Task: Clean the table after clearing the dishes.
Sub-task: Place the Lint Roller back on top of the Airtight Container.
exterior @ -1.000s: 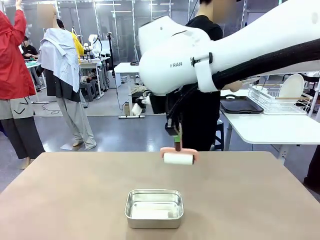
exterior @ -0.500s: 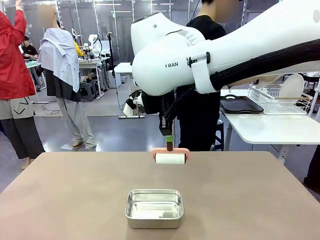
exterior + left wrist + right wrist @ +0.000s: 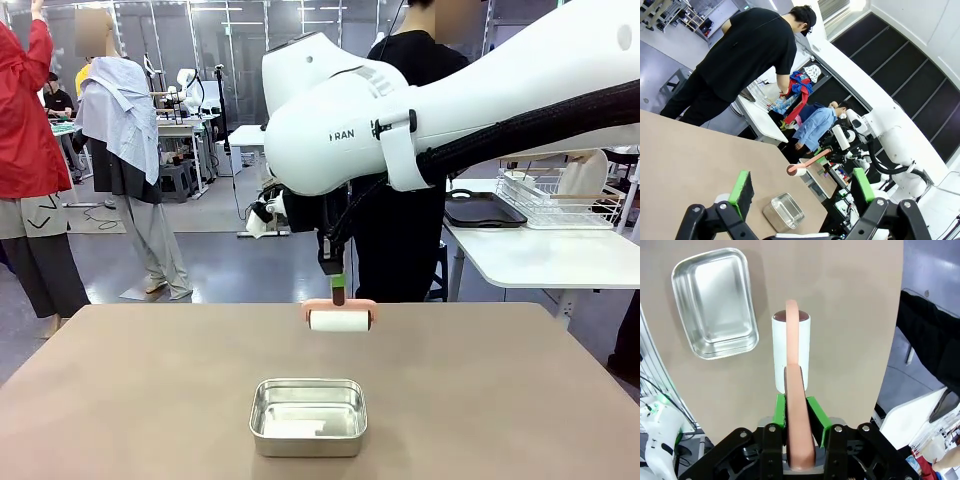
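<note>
Across the foreground lies the table [image 3: 120,400], a wide matte beige-brown top with a rounded edge, bare but for one thing; beyond its far edge is a grey workshop floor with benches, glass partitions and people standing about; a person in black [image 3: 400,150] stands just past the far edge, turned toward a white side table [image 3: 540,255]. On that side table, well apart from the beige top, rest a dark tray [image 3: 480,210] and a wire rack [image 3: 550,200] holding a white plate [image 3: 583,172].

Near the table's front edge sits a small shiny steel tin [image 3: 307,416], rectangular with rounded corners. Behind the tin, toward the far edge, a lint roller [image 3: 340,320] with a white roll and salmon-pink handle is held well above the table. The right gripper [image 3: 796,407] is pressed together on the roller's pink handle, its green pads on either side; the bulky white right arm [image 3: 400,120] crosses above the table and hides much of the person. The left gripper [image 3: 802,187] hangs with its green-padded fingers spread wide and nothing between them, above the table.
</note>
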Controlling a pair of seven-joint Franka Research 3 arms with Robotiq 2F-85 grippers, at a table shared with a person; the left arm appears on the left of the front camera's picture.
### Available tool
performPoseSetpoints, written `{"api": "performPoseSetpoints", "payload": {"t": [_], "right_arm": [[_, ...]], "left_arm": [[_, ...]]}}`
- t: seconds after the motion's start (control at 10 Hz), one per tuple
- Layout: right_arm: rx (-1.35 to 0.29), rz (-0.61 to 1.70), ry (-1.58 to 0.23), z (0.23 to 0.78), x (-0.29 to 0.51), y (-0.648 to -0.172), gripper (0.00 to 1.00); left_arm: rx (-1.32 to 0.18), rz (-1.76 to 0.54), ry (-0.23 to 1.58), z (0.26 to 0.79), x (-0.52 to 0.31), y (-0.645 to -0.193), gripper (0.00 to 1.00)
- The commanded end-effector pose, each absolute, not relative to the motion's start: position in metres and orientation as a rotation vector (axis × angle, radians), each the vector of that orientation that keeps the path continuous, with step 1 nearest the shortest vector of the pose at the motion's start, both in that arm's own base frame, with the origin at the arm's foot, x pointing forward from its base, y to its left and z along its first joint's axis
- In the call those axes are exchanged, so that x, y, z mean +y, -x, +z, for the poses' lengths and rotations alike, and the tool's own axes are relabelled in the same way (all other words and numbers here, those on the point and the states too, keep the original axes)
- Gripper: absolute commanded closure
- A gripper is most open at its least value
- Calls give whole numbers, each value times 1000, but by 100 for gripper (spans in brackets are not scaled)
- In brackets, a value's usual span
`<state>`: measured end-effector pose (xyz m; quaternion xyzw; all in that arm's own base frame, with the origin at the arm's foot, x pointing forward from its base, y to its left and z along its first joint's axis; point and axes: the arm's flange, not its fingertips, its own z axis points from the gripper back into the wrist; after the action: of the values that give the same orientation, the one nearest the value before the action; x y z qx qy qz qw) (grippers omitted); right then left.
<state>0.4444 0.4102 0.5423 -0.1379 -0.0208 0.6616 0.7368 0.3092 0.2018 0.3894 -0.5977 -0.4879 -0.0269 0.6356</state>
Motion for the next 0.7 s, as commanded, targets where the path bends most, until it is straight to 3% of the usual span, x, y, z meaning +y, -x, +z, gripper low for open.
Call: {"api": "performPoseSetpoints", "payload": {"t": [0.0, 0.6], "right_arm": [[-33, 1501, 232, 534, 423, -433, 77], [74, 1492, 16, 486, 432, -426, 77]], "left_arm": [[-1116, -70, 1374, 391, 202, -305, 0], [-1116, -70, 1374, 391, 202, -305, 0]]}}
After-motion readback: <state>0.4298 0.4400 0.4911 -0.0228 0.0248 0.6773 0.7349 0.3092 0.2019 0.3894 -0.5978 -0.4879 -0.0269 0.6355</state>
